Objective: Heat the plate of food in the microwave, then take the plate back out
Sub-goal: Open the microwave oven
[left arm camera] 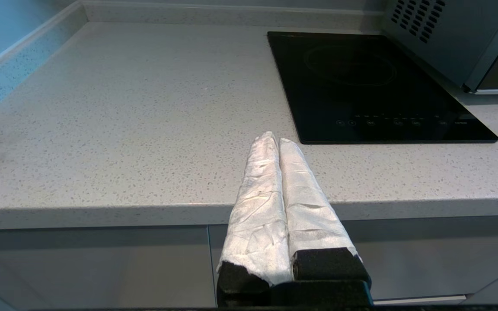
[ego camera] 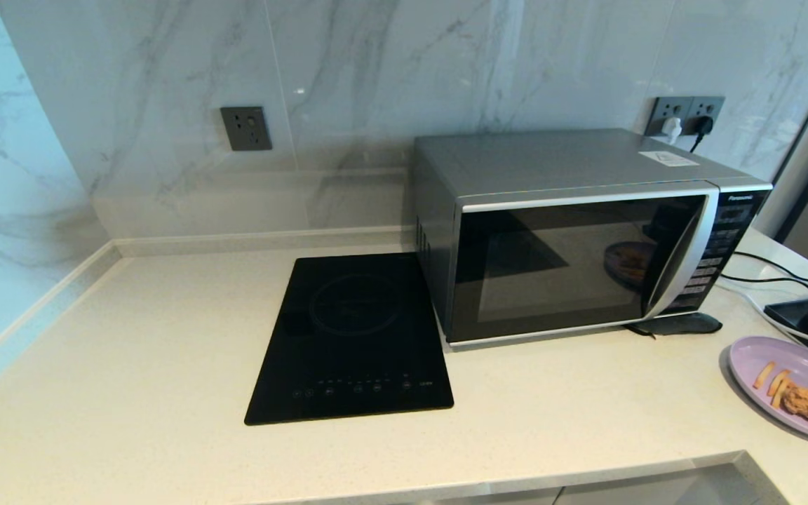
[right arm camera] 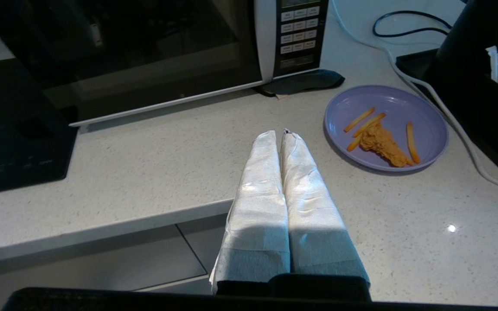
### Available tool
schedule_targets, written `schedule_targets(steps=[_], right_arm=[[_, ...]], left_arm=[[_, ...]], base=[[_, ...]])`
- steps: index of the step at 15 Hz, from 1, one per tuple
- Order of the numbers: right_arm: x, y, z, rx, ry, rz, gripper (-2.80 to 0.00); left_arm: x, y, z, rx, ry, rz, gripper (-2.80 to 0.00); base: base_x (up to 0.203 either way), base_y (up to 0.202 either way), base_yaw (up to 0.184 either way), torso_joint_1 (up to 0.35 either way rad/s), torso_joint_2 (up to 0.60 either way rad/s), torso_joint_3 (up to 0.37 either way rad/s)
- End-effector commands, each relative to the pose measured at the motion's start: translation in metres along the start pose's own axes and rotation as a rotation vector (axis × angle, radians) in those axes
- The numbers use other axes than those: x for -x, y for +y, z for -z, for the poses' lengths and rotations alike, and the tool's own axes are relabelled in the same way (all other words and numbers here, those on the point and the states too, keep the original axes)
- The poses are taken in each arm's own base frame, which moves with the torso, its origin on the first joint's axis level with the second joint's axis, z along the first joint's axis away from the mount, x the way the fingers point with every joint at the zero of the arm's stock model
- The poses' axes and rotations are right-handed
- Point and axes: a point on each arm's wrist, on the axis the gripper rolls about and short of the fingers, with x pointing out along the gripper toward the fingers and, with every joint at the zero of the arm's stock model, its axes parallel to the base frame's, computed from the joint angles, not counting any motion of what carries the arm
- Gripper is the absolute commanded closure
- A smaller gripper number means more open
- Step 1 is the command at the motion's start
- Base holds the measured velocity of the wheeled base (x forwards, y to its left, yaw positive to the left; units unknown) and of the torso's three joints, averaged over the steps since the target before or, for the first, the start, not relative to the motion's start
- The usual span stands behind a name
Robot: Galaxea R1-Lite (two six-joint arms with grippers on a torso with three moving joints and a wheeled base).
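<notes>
You have the silver Panasonic microwave standing at the back right of the speckled pale desk, its dark glass door closed, the curved silver handle strip and the black button panel on its right side. Just beside its left flank lies the flat black induction cooktop, flush on the desk. The lilac plate of food sits on the desk to the right of the microwave and nearer the front edge, apart from it; in your right wrist view you can see the fries and the fried chicken piece lying on the plate. A dark flat object rests at the microwave's front right corner, and cables trail across the desk behind the plate toward a black appliance at the far right. Two wall outlets are set in the marble backsplash, the right one with plugs in it. Your left tool hangs over the desk's front edge, to the left of the cooktop, its white-wrapped fingers pressed together and holding nothing. Your right tool hovers above the desk in front of the microwave, near the plate without touching it, its wrapped fingers likewise pressed together on nothing.
</notes>
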Motion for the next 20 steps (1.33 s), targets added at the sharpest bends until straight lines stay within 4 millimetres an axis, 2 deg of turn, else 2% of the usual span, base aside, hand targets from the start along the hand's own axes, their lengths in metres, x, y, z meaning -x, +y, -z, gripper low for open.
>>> schedule_targets(steps=[1, 5, 6, 8, 10, 14, 17, 20], right_arm=[[-0.040, 0.007, -0.019, 0.019, 0.111, 0.049, 0.00], [-0.107, 0.015, -0.044, 0.079, 0.192, 0.228, 0.00], [-0.122, 0.019, -0.052, 0.103, 0.194, 0.268, -2.80], [-0.150, 0.031, -0.062, 0.155, 0.206, 0.319, -2.80], [-0.179, 0.046, -0.060, 0.199, 0.250, 0.336, -2.80], [-0.249, 0.070, -0.036, 0.234, 0.348, 0.481, -2.80], [-0.284, 0.093, -0.014, 0.266, 0.350, 0.599, -2.80], [-0.313, 0.113, -0.013, 0.240, 0.297, 0.648, -2.80]], left_arm=[[0.000, 0.000, 0.000, 0.001, 0.001, -0.001, 0.00], [0.000, 0.000, 0.000, 0.001, 0.001, -0.001, 0.00], [0.000, 0.000, 0.000, 0.001, 0.001, -0.001, 0.00], [0.000, 0.000, 0.000, 0.001, 0.001, -0.001, 0.00], [0.000, 0.000, 0.000, 0.001, 0.001, -0.001, 0.00], [0.000, 0.000, 0.000, 0.001, 0.001, -0.001, 0.00], [0.000, 0.000, 0.000, 0.001, 0.001, -0.001, 0.00], [0.000, 0.000, 0.000, 0.001, 0.001, -0.001, 0.00]], base=[[0.000, 0.000, 0.000, 0.000, 0.00, 0.000], [0.000, 0.000, 0.000, 0.000, 0.00, 0.000], [0.000, 0.000, 0.000, 0.000, 0.00, 0.000], [0.000, 0.000, 0.000, 0.000, 0.00, 0.000], [0.000, 0.000, 0.000, 0.000, 0.00, 0.000], [0.000, 0.000, 0.000, 0.000, 0.00, 0.000], [0.000, 0.000, 0.000, 0.000, 0.00, 0.000], [0.000, 0.000, 0.000, 0.000, 0.00, 0.000]])
